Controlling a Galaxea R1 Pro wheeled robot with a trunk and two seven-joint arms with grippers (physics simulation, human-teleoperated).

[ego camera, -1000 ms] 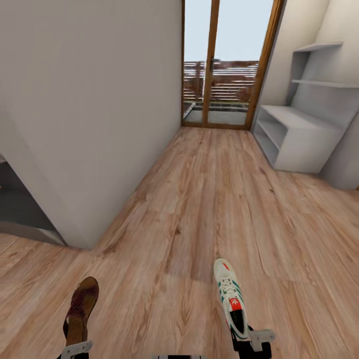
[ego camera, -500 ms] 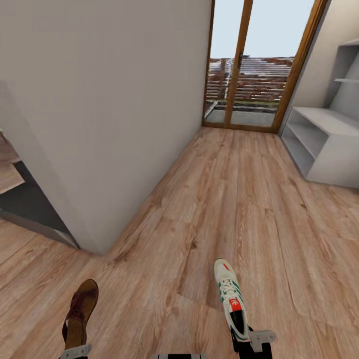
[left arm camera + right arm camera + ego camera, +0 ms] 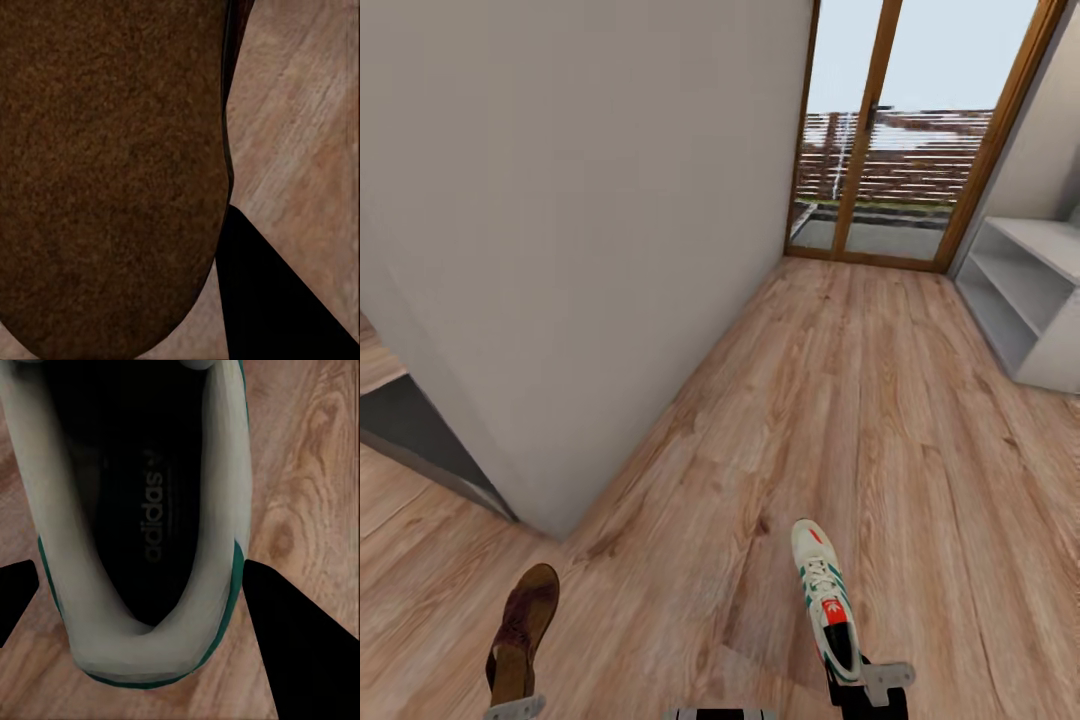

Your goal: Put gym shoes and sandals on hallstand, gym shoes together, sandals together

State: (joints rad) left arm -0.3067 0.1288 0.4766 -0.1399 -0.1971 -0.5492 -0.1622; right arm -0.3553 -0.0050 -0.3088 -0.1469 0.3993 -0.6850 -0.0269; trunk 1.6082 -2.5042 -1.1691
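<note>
From the head camera, the left gripper [image 3: 513, 708] at the bottom edge carries a brown sandal [image 3: 523, 633] by its heel end, toe pointing forward, and the right gripper [image 3: 868, 688] carries a white gym shoe [image 3: 823, 604] by its heel in the same way — both are held out above the corridor floor [image 3: 840, 400] rather than lying on it. The hallstand [image 3: 1028, 300] stands well apart, at the right edge near the glazed door [image 3: 900, 140], and the part of it that shows has bare shelves; a grey wall [image 3: 580, 230] takes up the left. In the left wrist view the sandal's brown footbed [image 3: 112, 172] sits between the fingers, so the jaws look pinched on it, though the contact itself is hidden. In the right wrist view the gym shoe's heel collar [image 3: 142, 645] lies between the two dark fingers [image 3: 300, 645], which seem closed on its sides. By my reading, one sandal and one gym shoe are picked up but not yet placed — the drive to the rack, both placements, and the other two shoes are left.
</note>
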